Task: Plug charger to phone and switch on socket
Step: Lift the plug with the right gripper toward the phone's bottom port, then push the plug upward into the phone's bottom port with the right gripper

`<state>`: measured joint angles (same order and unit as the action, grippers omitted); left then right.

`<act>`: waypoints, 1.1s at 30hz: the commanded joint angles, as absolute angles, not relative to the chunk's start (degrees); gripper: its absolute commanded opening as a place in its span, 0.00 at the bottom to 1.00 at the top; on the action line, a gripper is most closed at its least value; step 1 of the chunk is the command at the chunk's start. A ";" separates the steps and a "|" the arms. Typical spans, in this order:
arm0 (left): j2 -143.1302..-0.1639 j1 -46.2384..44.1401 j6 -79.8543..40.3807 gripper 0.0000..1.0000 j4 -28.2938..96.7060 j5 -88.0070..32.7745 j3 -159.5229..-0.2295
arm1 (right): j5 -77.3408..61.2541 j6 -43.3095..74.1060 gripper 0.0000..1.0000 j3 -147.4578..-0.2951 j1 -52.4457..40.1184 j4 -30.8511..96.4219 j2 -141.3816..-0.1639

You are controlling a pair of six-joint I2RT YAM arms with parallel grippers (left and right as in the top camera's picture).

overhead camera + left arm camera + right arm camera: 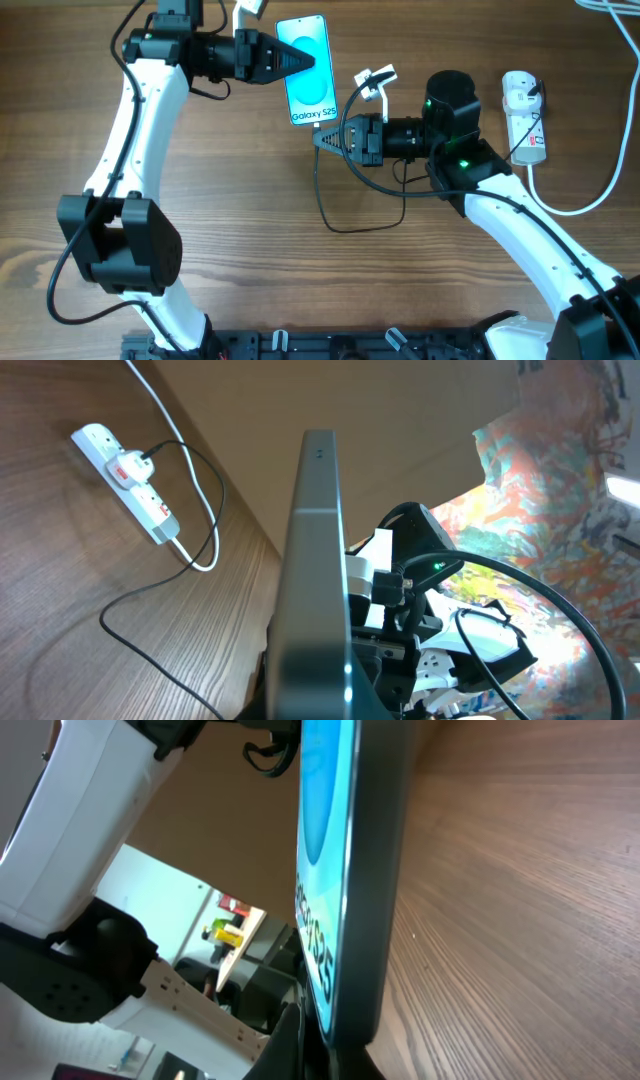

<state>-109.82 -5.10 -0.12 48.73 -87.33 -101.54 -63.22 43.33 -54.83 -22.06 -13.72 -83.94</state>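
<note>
— Progress so far?
— Phone, a glossy glass slab, lies at twelve o'clock on the woodgrain bench. The left pincer clamps its edge. The right pincer pinches the charger, a thin black cable, at the phone's port.
— Seated?
— I can't tell. Socket, a white plastic strip at three o'clock, is untouched, so I judge switching it is left to do.

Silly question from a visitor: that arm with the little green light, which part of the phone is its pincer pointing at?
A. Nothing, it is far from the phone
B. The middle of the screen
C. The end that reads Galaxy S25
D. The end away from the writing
C: seen from overhead, the right gripper has its tip just below the phone, right at the end that reads Galaxy S25.
</note>
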 commanded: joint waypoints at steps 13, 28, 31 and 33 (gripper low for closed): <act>-109.19 -5.91 -0.47 0.04 49.08 -90.00 -102.32 | -62.63 43.77 0.04 -55.24 -18.39 -14.55 -84.93; -109.19 -6.98 -0.47 0.04 49.06 -89.97 -102.32 | -64.36 44.14 0.04 -55.24 -19.38 -15.03 -84.93; -109.19 -6.98 -0.47 0.04 48.58 -89.97 -102.32 | -64.40 44.12 0.04 -55.24 -19.84 -15.03 -84.93; -109.19 -6.98 -0.45 0.04 48.58 -89.97 -102.32 | -64.58 44.12 0.04 -55.24 -19.81 -15.29 -84.93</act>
<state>-109.82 -5.63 -0.32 48.38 -87.13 -101.54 -67.05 43.75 -54.83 -20.05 -13.85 -84.23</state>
